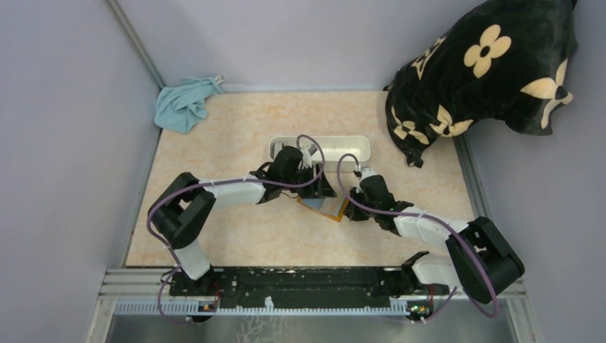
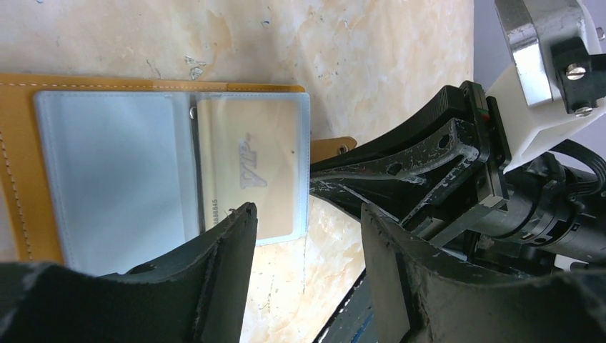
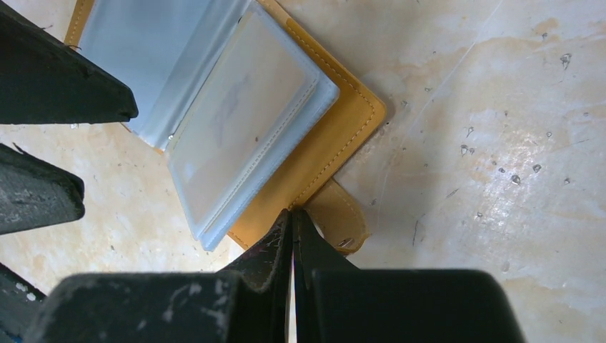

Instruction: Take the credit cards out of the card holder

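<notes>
Mid-table, near side of the white tray [image 1: 357,143]: card holder [image 1: 330,209] lies open and flat on the marbled beige table [image 1: 236,143], between the two gripper heads. Orange-brown leather-look cover with pale stitching along the edge and clear plastic sleeves [image 2: 182,143] fanned out of the spine. One sleeve holds the tan-gold card [image 2: 250,171], which has silver "VIP" script and a line of digits along one edge. The neighbouring sleeve shows the pale blue-grey card [image 2: 107,164], face plain from this angle. Both cards are fully seated in their sleeves, neither sticking out. Clasp tab [image 3: 346,221] with a snap stud sticks out from the cover edge. Left gripper [image 2: 306,214] is spread wide: one finger over the near edge of the tan-card sleeve, the other over bare table. Right gripper [image 3: 291,214] has its fingers pressed together, tips at the cover edge right beside the tab. Can't tell whether any leather is pinched between them.
</notes>
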Tool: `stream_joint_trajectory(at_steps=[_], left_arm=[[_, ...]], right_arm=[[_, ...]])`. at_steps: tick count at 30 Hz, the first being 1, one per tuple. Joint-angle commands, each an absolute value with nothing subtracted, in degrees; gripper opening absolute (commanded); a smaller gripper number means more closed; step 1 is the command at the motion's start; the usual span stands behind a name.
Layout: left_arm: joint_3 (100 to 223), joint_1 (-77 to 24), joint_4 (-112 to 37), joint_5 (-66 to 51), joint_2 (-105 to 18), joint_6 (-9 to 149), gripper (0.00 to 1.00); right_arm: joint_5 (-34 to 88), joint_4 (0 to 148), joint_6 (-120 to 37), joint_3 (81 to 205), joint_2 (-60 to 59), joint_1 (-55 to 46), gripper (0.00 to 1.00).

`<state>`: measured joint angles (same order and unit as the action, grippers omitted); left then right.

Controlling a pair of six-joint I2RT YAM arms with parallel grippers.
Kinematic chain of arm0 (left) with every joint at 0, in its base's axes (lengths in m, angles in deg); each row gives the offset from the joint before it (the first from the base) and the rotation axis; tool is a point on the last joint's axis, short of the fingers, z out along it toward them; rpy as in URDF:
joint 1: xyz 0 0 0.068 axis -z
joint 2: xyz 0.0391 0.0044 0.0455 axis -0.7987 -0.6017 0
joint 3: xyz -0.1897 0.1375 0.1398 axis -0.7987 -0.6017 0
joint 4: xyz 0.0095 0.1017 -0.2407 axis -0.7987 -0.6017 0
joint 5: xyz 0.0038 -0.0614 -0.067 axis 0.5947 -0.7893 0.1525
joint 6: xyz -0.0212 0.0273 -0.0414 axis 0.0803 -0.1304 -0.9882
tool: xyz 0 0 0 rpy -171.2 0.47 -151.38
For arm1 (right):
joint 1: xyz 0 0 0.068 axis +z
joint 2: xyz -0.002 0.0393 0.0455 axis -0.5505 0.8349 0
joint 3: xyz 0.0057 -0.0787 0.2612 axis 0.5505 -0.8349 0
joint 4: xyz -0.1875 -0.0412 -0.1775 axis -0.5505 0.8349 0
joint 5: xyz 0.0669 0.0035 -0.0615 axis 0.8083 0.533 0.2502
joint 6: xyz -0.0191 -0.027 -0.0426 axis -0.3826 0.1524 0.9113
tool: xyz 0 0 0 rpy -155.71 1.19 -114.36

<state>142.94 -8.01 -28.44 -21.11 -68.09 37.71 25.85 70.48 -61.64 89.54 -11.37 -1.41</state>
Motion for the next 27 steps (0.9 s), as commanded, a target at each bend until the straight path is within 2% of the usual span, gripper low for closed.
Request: stream_joint_trajectory(at_steps=[1, 12, 14, 15, 16, 17, 27], left_arm=[[142.24, -7.98, -28.17, -21.57, -68.60, 37.75, 0.62], [141.07, -7.92, -29.62, -17.85, -68.41, 40.38, 0.60], [141.29, -7.99, -30.70, -15.43, -68.39, 42.09, 0.44], [141.58, -8.07, -31.57, -14.12, -68.34, 43.00, 0.30], [141.99, -8.09, -32.60, -12.94, -68.30, 44.05, 0.07], [142.31, -8.20, -33.12, -12.22, -68.31, 45.11, 0.00], [143.83, -10.43, -37.01, -8.82, -70.87, 49.08, 0.00]], right_arm=[[26.16, 69.68, -61.43, 89.43, -11.75, -1.76, 0.00], [24.30, 76.49, -60.73, 91.82, -19.04, -1.84, 0.00], [24.27, 78.09, -60.66, 92.55, -20.47, -1.84, 0.00], [24.29, 78.49, -60.64, 92.95, -21.11, -1.85, 0.00], [24.36, 79.10, -60.63, 93.38, -21.63, -1.82, 0.00], [24.66, 79.38, -60.63, 93.75, -21.92, -1.84, 0.00], [34.99, 69.18, -64.23, 93.46, -19.30, -1.65, 0.02]])
